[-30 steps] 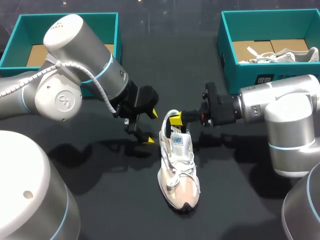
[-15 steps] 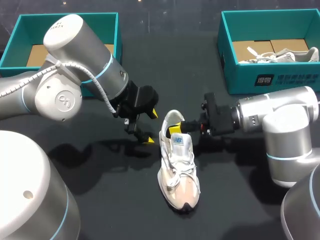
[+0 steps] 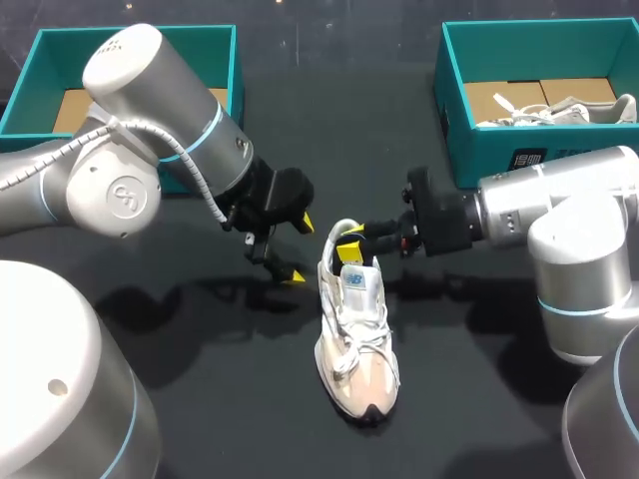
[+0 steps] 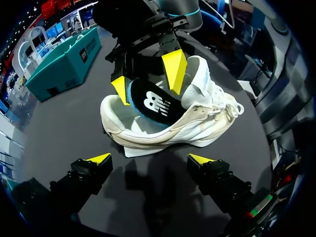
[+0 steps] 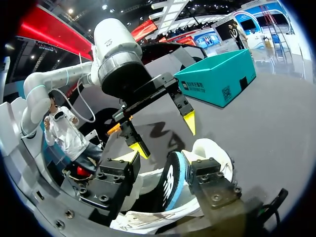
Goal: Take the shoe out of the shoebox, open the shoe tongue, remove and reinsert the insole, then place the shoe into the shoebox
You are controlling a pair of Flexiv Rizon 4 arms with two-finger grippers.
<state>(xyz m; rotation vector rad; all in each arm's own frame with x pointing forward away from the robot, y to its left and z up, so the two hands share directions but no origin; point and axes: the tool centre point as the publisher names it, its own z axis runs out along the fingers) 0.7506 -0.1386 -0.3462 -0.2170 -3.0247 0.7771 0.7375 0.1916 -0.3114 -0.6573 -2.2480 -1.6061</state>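
- 1 white mesh lace-up sneaker [image 3: 357,339]: upright on sole, mid dark table [image 3: 469,399], toe toward robot, out of box.
- 1 black foam insole w/ blue edge [image 4: 153,103]: heel end lifted clear of collar, front end tucked in shoe. R gripper [image 3: 349,241] clamps it across width, prob. to pull it out or feed it back.
- L gripper [image 3: 302,251]: fingers spread, empty, just beside heel. Prob. on standby to steady shoe.
- L teal cardboard shoebox [image 3: 40,60]: no shoe.
- R teal cardboard shoebox [image 3: 454,120]: holds 2nd white shoe [image 3: 559,112].
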